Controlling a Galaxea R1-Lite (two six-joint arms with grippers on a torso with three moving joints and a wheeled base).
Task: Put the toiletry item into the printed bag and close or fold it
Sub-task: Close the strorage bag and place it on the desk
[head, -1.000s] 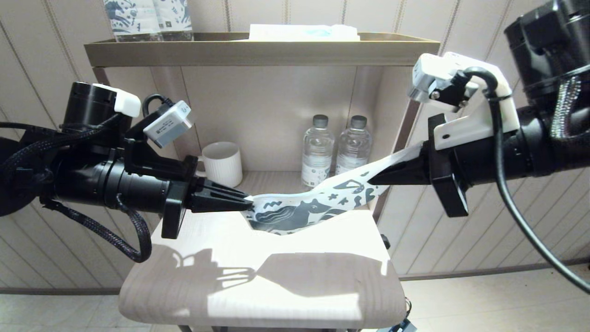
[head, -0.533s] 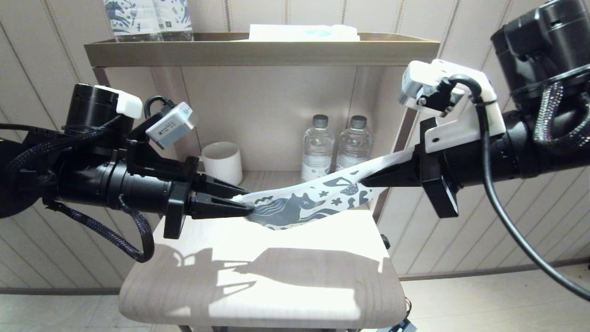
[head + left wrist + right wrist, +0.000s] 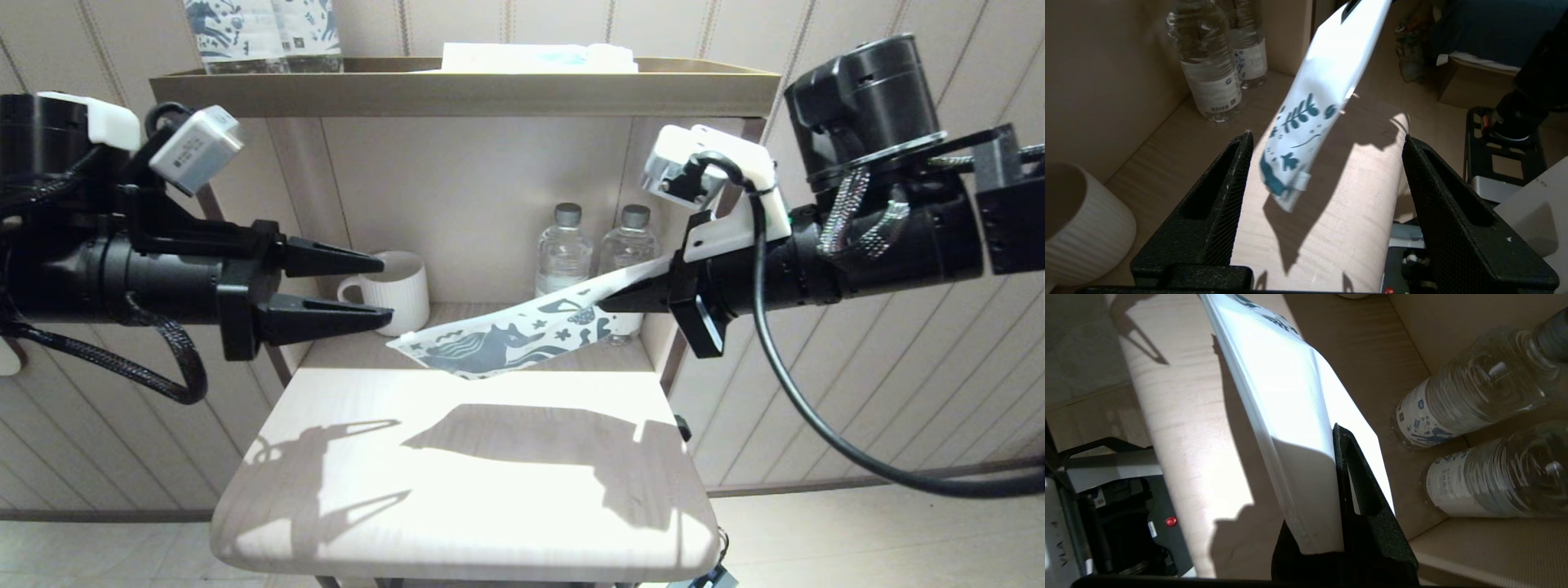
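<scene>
The printed bag (image 3: 498, 345), a white pouch with a dark blue horse and squiggles, hangs slanting in the air above the back of the wooden table (image 3: 457, 490). My right gripper (image 3: 614, 299) is shut on its upper right end; the right wrist view shows the bag (image 3: 1286, 400) pinched in that gripper (image 3: 1327, 435). My left gripper (image 3: 387, 287) is open, just left of the bag's free lower end and not touching it. In the left wrist view the bag (image 3: 1310, 110) hangs ahead of the spread jaws of the left gripper (image 3: 1327, 136). The toothbrush is not visible.
A white ribbed mug (image 3: 393, 287) and two water bottles (image 3: 563, 261) (image 3: 624, 253) stand in the shelf niche behind the bag. On the shelf top are printed-label bottles (image 3: 261, 33) and a white box (image 3: 539, 57).
My left gripper has let go of the bag's left end, opened, and drawn back left and upward. The right gripper moved left with the bag, which now hangs from it alone.
</scene>
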